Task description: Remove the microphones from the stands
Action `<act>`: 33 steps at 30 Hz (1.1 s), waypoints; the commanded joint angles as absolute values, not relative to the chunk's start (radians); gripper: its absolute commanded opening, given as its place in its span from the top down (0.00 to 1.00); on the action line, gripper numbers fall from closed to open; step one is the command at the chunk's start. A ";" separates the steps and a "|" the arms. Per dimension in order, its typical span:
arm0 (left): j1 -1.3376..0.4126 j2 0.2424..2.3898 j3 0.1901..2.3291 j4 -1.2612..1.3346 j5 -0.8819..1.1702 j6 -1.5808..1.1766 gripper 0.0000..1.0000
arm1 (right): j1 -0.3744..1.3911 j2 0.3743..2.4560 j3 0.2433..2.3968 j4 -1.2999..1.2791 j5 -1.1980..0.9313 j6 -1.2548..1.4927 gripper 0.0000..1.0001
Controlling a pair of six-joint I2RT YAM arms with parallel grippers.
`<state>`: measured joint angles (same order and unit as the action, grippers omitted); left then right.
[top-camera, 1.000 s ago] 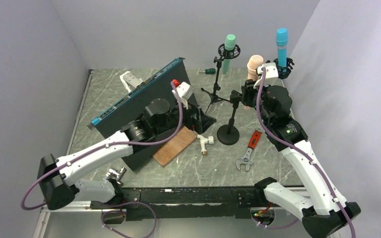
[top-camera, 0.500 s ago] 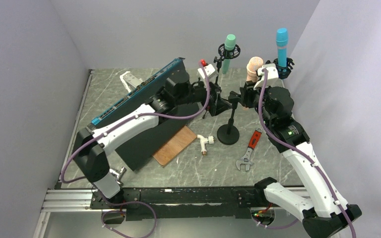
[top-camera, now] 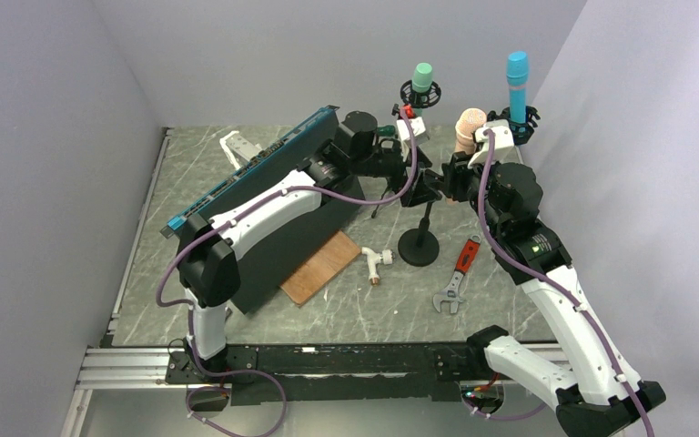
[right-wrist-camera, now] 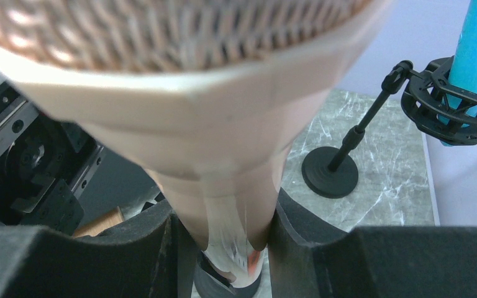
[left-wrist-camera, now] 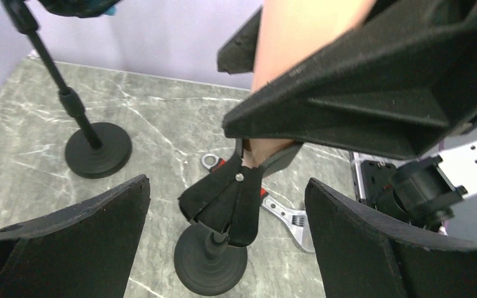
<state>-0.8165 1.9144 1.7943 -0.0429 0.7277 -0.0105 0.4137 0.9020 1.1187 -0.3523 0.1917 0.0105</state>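
A: Where's the mic right now?

B: Upright near the back of the table, its tail end down in the clip of the round-based stand. The right gripper has it by the lower body just above the clip, with a pad pressed against each side.

A: So it's gripped. Is it out?

B: I'd say not yet. From the left wrist view the pink body runs down into the clip, and the clip looks closed round its end. The right fingers block much of that view, though, so I can't rule out that it sits a little loose in there.

A: And the left gripper?

B: Spread wide and holding nothing. It hangs just in front of the clip, with one finger on either side of the stand's stem and touching neither.

A: What's that arm for, do you reckon?

B: Bracing, I'd guess. It could close on the clip or stem so the stand doesn't lift with the mic.

A: So how far along are we?

B: The mic is grasped, and that's the part done. Steadying the stand, pulling the mic up clear of the clip and setting it down are all left.

A: Anything in the way?

B: The green mic and blue mic stand close behind on their own stands, so the pull should go straight up.
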 commanded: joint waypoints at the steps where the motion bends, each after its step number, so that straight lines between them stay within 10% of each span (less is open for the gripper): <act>1: -0.816 1.917 1.825 -0.009 0.814 0.040 0.08 | 0.419 0.901 1.115 -0.372 0.168 0.038 1.00; 12: -0.815 1.945 1.819 0.068 0.815 0.007 0.34 | 0.420 0.912 1.121 -0.377 0.174 0.036 1.00; 28: -0.816 1.906 1.745 0.060 0.719 0.029 1.00 | 0.419 0.930 1.159 -0.390 0.198 0.040 1.00; 33: -0.809 1.890 1.716 0.068 0.724 0.028 1.00 | 0.419 0.929 1.176 -0.387 0.202 0.043 1.00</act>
